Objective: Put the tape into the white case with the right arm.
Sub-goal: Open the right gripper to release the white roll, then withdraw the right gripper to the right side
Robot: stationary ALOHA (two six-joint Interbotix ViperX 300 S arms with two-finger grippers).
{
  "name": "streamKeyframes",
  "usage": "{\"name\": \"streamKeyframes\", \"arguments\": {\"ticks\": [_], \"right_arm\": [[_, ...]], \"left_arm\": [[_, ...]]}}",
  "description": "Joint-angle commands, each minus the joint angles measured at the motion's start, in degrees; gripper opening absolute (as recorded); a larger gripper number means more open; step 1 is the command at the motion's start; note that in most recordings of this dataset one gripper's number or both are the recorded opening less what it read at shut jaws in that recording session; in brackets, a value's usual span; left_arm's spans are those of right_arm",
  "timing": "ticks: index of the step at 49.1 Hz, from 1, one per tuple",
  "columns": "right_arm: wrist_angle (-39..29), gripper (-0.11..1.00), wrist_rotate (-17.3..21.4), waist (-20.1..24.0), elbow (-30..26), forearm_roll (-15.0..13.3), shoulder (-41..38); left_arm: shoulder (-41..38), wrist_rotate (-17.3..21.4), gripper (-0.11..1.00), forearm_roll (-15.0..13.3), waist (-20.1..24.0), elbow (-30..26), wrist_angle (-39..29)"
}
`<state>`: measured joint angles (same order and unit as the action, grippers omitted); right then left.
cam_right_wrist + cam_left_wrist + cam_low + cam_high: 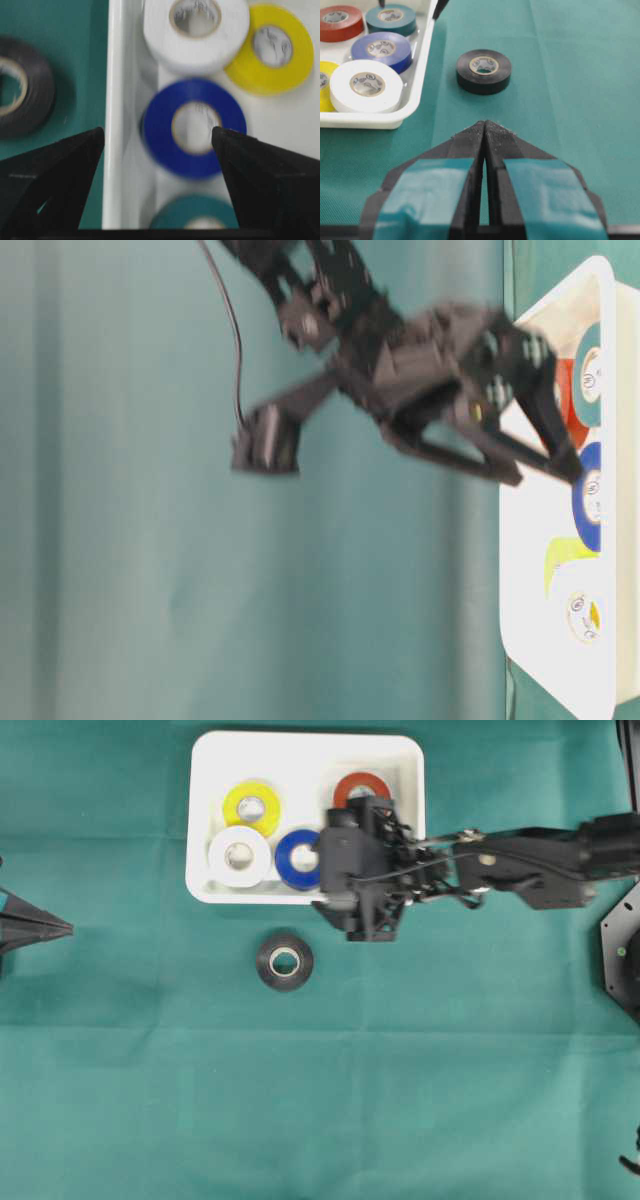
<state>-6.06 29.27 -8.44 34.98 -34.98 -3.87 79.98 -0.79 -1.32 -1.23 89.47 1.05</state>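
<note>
The white case (300,742) lies at the back with yellow (232,806), white (222,856), blue (287,862) and red (352,783) tape rolls in it. A teal roll (200,212) lies in the case below my right gripper. One black tape roll (267,963) sits on the green cloth just in front of the case. My right gripper (157,132) hovers open over the case's front rim, one finger above the cloth and the other above the case, holding nothing. At the far left, my left gripper (484,123) is shut and empty, pointing toward the black roll (483,82).
Green cloth covers the whole table. The right arm (540,860) stretches in from the right edge. The case's front rim (114,100) runs between the black roll and the blue roll.
</note>
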Motion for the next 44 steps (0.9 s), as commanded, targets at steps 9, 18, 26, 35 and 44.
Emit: {"name": "streamKeyframes", "arguments": {"ticks": [9,18,26,35,44], "right_arm": [[1.6,0.61,0.2,-0.1,10.5,0.2,11.2],[4.4,0.61,0.2,-0.1,18.8,0.2,18.9],[5.7,0.61,0.2,-0.2,25.7,0.2,26.4],[5.8,0.61,0.2,-0.2,32.4,0.3,35.3],[5.9,0.61,0.3,-0.1,38.2,0.4,44.6]], "left_arm": [[-0.5,0.1,0.0,0.0,0.1,-0.6,0.3],[-0.5,0.1,0.0,0.0,0.1,-0.6,0.3],[-0.5,0.1,0.0,0.0,0.1,-0.6,0.3],[-0.4,0.1,0.0,0.0,0.1,-0.6,0.3],[-0.4,0.1,0.0,0.0,0.2,-0.6,0.3]]}}
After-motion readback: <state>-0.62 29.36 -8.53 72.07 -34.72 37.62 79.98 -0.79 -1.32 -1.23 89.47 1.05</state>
